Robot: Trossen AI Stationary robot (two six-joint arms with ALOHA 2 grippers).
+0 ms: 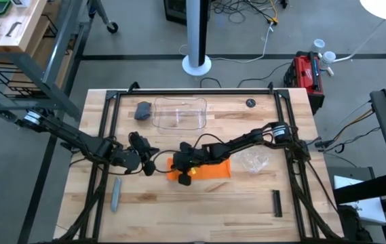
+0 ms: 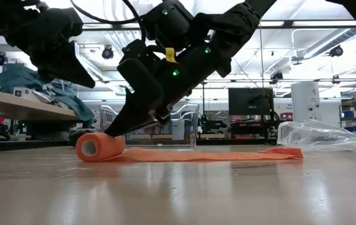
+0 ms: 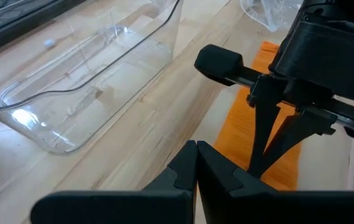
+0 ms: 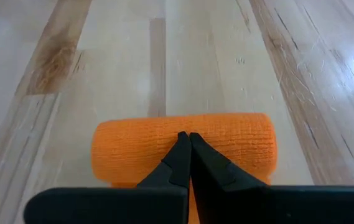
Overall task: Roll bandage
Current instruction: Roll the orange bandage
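The orange bandage (image 1: 203, 169) lies on the table, its left end wound into a roll (image 2: 99, 147) and the rest flat as a strip (image 2: 215, 154) running toward the table's right. My right gripper (image 4: 185, 138) is shut, with its tips on the roll. My left gripper (image 1: 152, 167) is shut too. It hangs just left of the roll, above the table (image 2: 89, 80), and touches nothing. My right gripper presses its shut fingertips (image 2: 111, 132) onto the roll's upper side (image 4: 164, 140), about midway along the roll's width, on the side toward the flat strip. The fingers slant down from the table's right. The roll rests on the table on its side.
A clear plastic tub (image 1: 179, 114) stands behind the bandage, with a grey lump (image 1: 142, 110) to its left. A crumpled clear wrapper (image 1: 254, 161) lies right of the strip. A grey stick (image 1: 116, 194) is at near left and a black bar (image 1: 277, 203) at near right.
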